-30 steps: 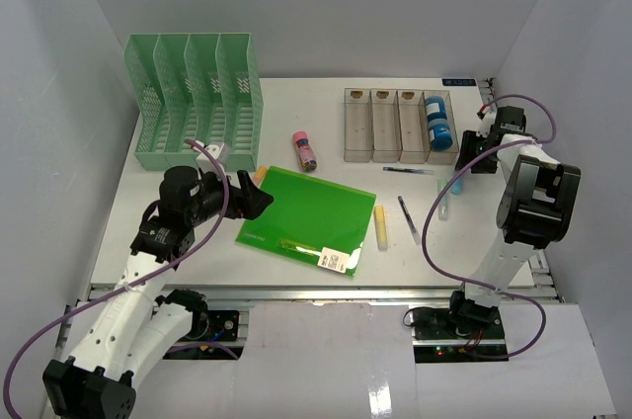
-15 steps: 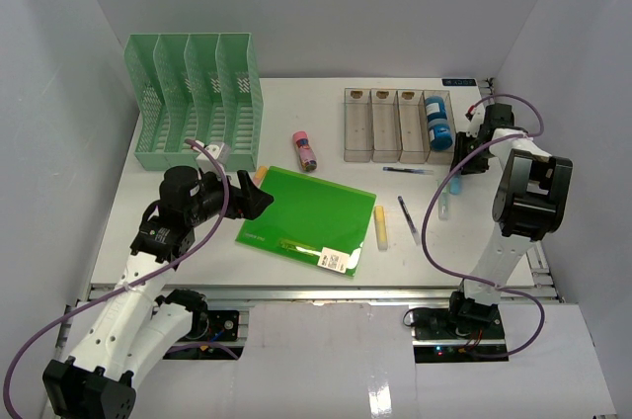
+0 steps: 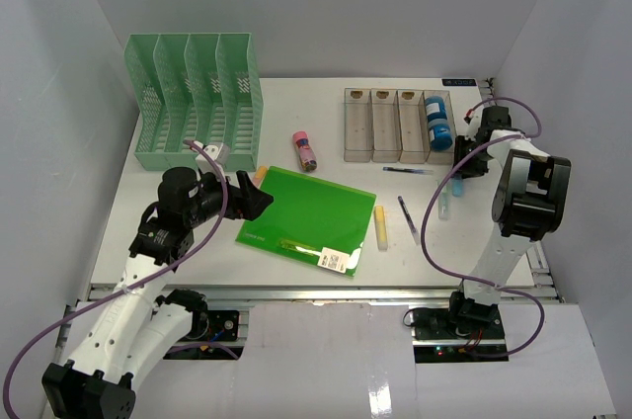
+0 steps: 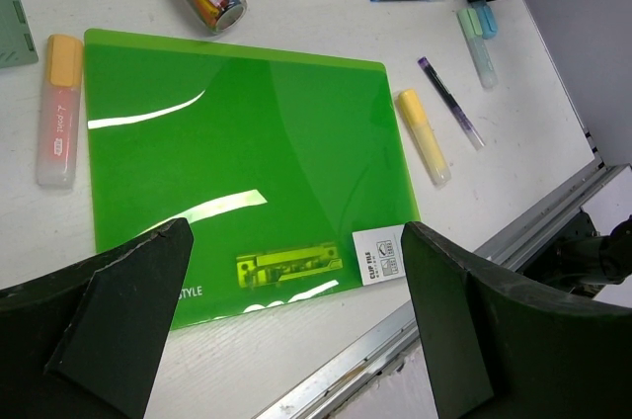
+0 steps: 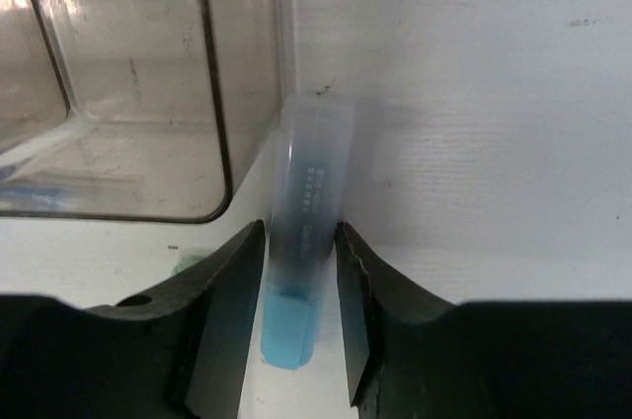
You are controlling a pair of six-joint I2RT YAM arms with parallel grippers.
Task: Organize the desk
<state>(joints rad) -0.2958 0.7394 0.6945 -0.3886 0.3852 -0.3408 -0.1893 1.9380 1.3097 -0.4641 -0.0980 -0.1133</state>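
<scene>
White rectangular desk (image 3: 326, 103) fills the floor between pale grey walls. Green slotted file rack (image 3: 197, 93) stands at its back left, with nothing visible in the slots. Flat translucent green plastic folder (image 3: 311, 211) lies mid-desk; the left gripper (image 4: 296, 231) hovers above it, jaws wide apart, holding still. Clear four-compartment tray (image 3: 360, 132) holds only a blue roll (image 3: 437, 127), in its rightmost bin. Right gripper (image 5: 299, 236) is closing around a pale blue translucent highlighter (image 5: 311, 162) just beside that tray, likely to bin it.

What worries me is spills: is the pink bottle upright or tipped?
Tipped: the pink bottle lies on its side on the desk, behind the green folder.
</scene>
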